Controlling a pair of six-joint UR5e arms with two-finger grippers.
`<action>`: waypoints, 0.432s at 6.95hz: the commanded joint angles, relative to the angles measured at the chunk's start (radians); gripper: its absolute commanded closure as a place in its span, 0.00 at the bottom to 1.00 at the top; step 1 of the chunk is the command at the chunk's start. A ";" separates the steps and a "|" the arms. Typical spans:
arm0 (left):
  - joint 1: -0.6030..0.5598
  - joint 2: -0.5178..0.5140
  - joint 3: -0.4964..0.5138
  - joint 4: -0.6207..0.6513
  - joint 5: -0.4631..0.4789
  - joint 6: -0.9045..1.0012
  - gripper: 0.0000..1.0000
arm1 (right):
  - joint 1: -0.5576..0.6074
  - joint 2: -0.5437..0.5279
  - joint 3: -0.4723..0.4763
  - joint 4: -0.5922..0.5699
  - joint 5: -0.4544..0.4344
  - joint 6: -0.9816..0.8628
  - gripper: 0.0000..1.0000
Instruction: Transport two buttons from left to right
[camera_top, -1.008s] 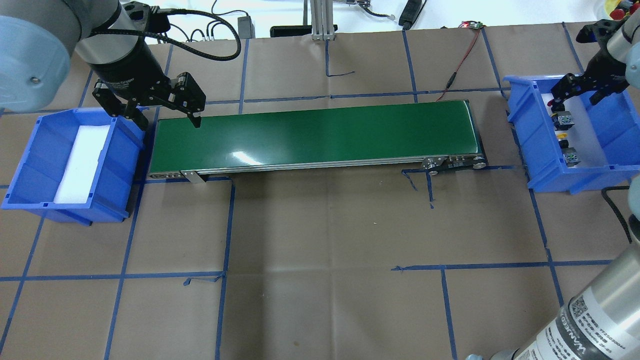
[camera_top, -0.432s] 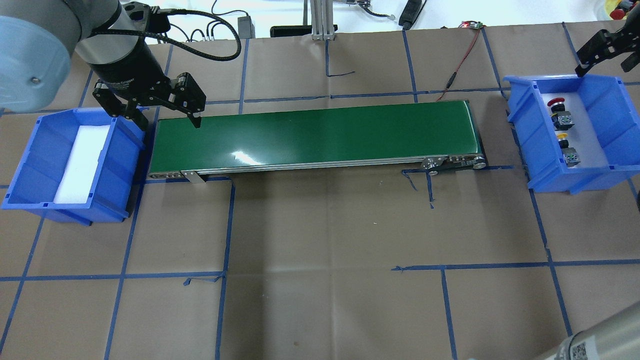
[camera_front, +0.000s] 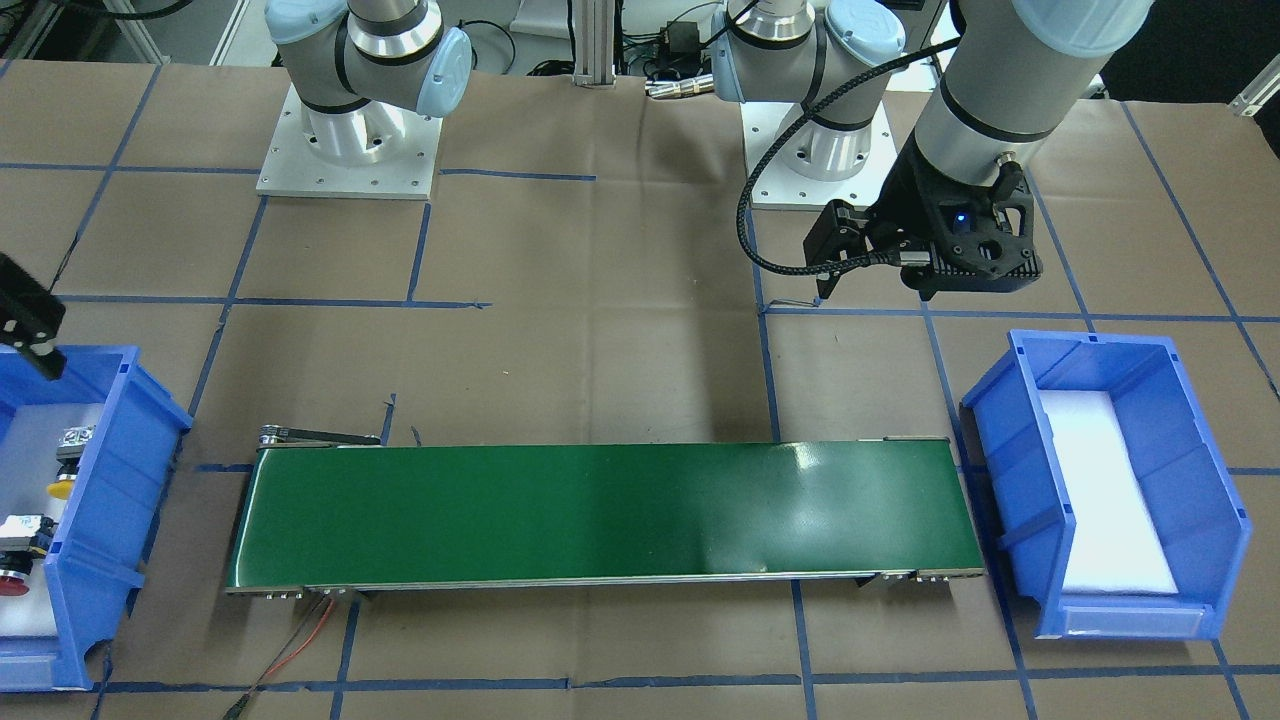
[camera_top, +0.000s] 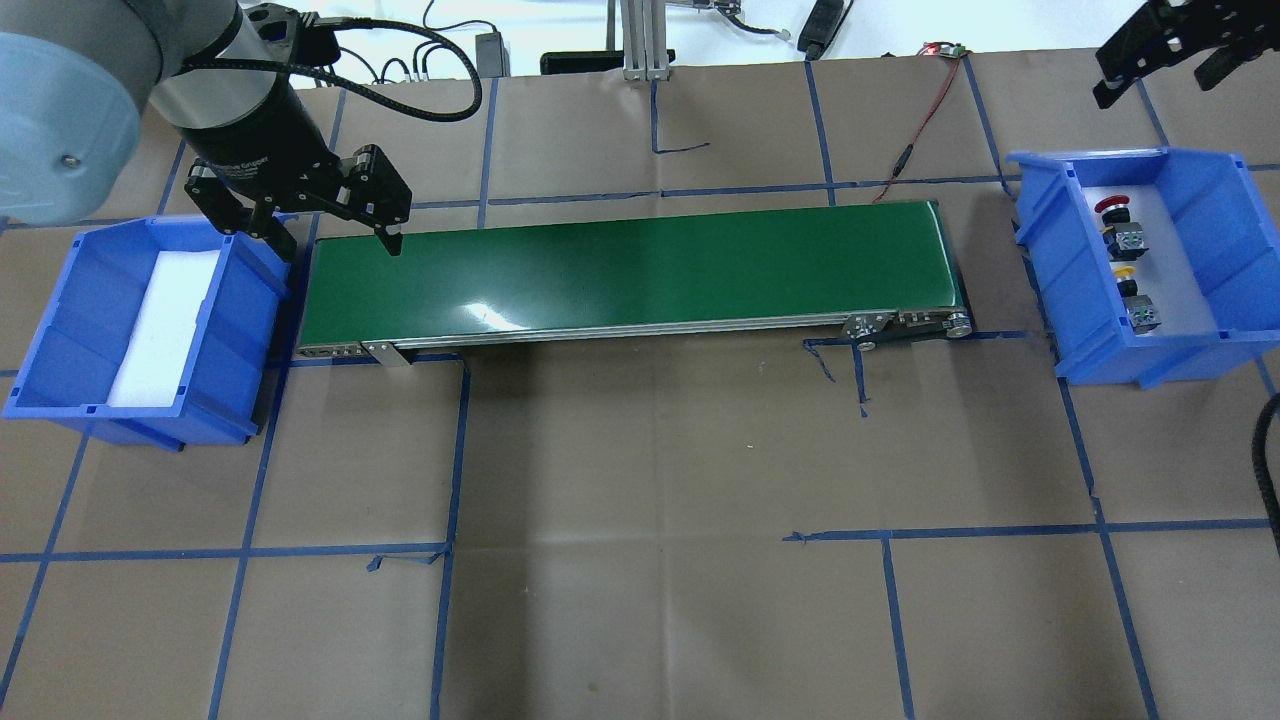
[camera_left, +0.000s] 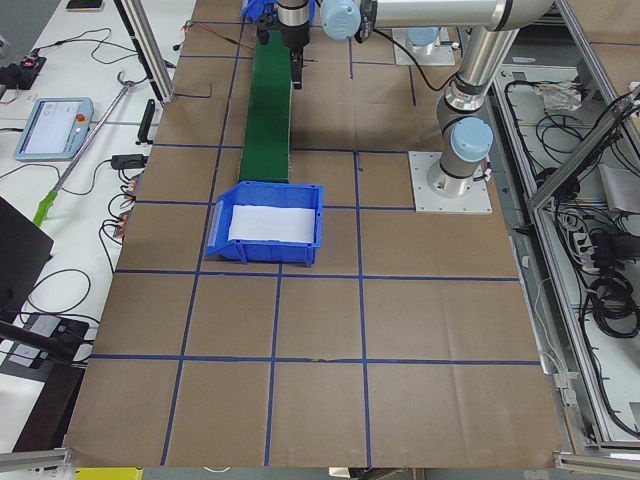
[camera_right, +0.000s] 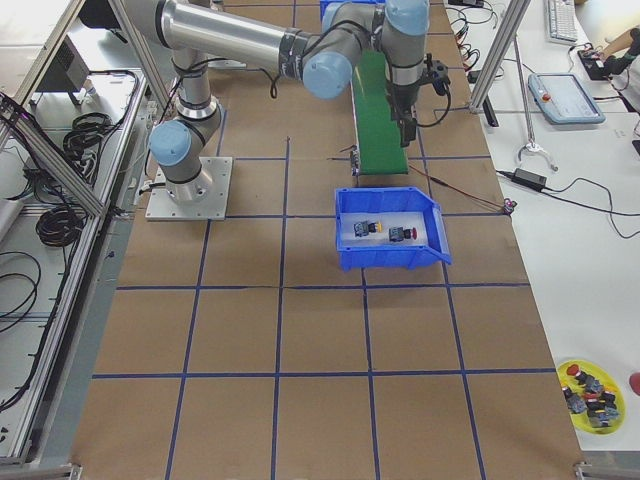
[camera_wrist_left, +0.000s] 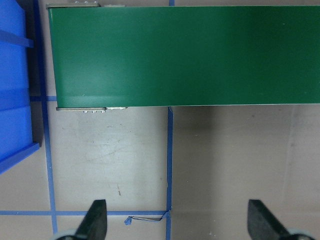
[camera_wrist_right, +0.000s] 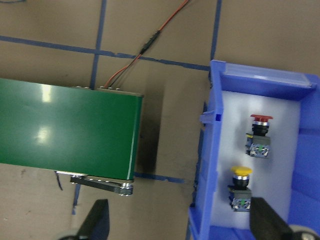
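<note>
The red button (camera_top: 1112, 207) and the yellow button (camera_top: 1125, 272) lie on white foam in the right blue bin (camera_top: 1050, 262). They also show in the right wrist view, red (camera_wrist_right: 261, 120) and yellow (camera_wrist_right: 241, 172). My right gripper (camera_top: 1150, 88) is open and empty, high up beyond the bin's far left corner. Its fingertips (camera_wrist_right: 98, 220) frame the conveyor's end and the bin. My left gripper (camera_top: 338, 240) is open and empty over the conveyor's left end. Its fingertips (camera_wrist_left: 96, 220) show over the brown paper.
The green conveyor belt (camera_top: 630, 270) runs between the two bins with nothing on it. The left blue bin (camera_top: 60, 330) holds only white foam. A red wire (camera_top: 925, 120) lies beyond the belt's right end. Blue tape lines cross the brown table paper.
My right gripper has lifted out of the right bin and drawn back toward the far side, open, leaving both buttons there. The left arm has not moved.
</note>
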 joint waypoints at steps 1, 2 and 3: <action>0.000 0.000 0.001 0.000 0.000 0.000 0.00 | 0.180 -0.111 0.139 0.013 -0.035 0.332 0.00; 0.000 0.000 -0.002 0.000 0.000 0.000 0.00 | 0.253 -0.118 0.152 0.012 -0.035 0.417 0.00; 0.000 0.000 0.001 0.000 0.000 0.000 0.00 | 0.327 -0.118 0.161 0.010 -0.038 0.451 0.00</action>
